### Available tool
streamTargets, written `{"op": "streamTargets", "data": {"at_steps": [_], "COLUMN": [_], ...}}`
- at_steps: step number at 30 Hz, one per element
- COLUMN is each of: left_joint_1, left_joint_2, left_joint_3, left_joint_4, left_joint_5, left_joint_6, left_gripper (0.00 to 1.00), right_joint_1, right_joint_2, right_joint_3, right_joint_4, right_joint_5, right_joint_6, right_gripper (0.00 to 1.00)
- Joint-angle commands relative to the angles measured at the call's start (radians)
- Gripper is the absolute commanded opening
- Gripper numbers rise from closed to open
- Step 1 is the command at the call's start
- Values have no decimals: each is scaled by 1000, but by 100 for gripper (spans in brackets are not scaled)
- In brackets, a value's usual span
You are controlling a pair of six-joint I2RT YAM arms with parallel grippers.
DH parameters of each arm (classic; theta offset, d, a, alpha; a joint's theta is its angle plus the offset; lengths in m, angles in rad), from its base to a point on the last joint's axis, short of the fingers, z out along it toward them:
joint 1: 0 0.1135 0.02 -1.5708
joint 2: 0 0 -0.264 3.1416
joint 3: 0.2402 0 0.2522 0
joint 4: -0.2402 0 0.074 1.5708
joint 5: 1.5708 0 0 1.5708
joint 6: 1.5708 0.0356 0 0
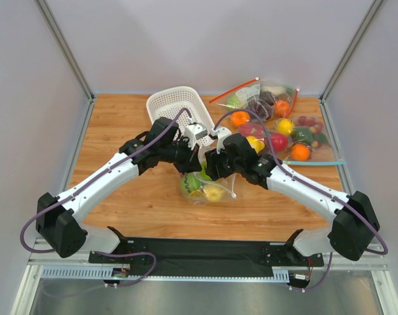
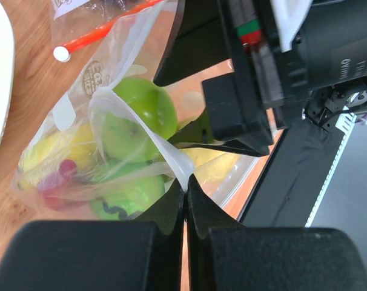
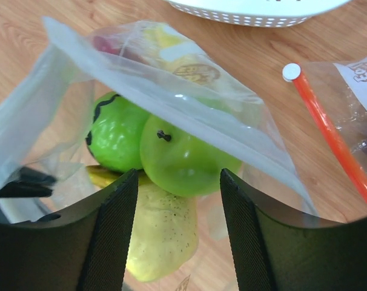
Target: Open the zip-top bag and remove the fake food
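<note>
Pinching shut in the left wrist view, the left gripper (image 2: 186, 185) is clamping a folded edge of the zip-top bag (image 2: 68, 115), its two black fingers pressing together on the film. Inside the bag the fake food (image 2: 132, 197) is lying in a heap: a green apple, a green watermelon, a yellow banana (image 3: 162, 236) and a red piece (image 2: 53, 179). The bag is sitting mid-way across the wooden table (image 1: 120, 210), just in front of the white basket (image 1: 176, 105). To its right, the right gripper (image 3: 178, 176) is hovering close over the bag, jaws standing apart, gripping nothing. Further right, other clear bags (image 1: 278, 125) of fruit are lying.
</note>
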Motion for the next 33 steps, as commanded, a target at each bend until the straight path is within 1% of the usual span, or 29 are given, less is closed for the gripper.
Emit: {"op": "streamTargets", "data": {"at_steps": [1, 3, 4, 8, 9, 22, 23, 25, 28, 31, 32, 33], "left_joint_1": [10, 12, 12, 15, 16, 27, 28, 30, 35, 42, 45, 53], "left_joint_2": [18, 28, 31, 50, 58, 94, 94, 99, 102, 102, 104, 104], "left_joint_3": [0, 0, -2, 0, 1, 4, 4, 3, 4, 4, 3, 1], "left_joint_4": [31, 34, 39, 50, 51, 73, 74, 79, 80, 82, 82, 80], "left_joint_5": [24, 32, 41, 63, 67, 125, 130, 141, 147, 144, 142, 136], "left_joint_6": [-2, -2, -1, 1, 1, -6, -6, -9, -13, -16, -18, -21], "left_gripper": [0, 0, 0, 0, 0, 0, 0, 0, 0, 0, 0, 0], "right_joint_1": [1, 1, 1, 1, 1, 1, 1, 1, 1, 1, 0, 1], "right_joint_2": [24, 36, 40, 53, 58, 193, 198, 213, 237, 245, 242, 238], "right_joint_3": [-9, -18, -23, -45, -48, -87, -94, -104, -103, -95, -100, -101], "right_joint_4": [87, 123, 137, 205, 225, 398, 450, 481, 516, 524, 525, 525], "right_joint_5": [71, 63, 24, -4, -3, 16, 19, 26, 25, 22, 23, 32], "right_joint_6": [-22, -28, -28, -26, -25, -8, -5, -5, -6, -3, -2, -3], "right_gripper": [60, 64, 66, 78, 79, 86, 86, 87, 85, 73, 64, 60]}}
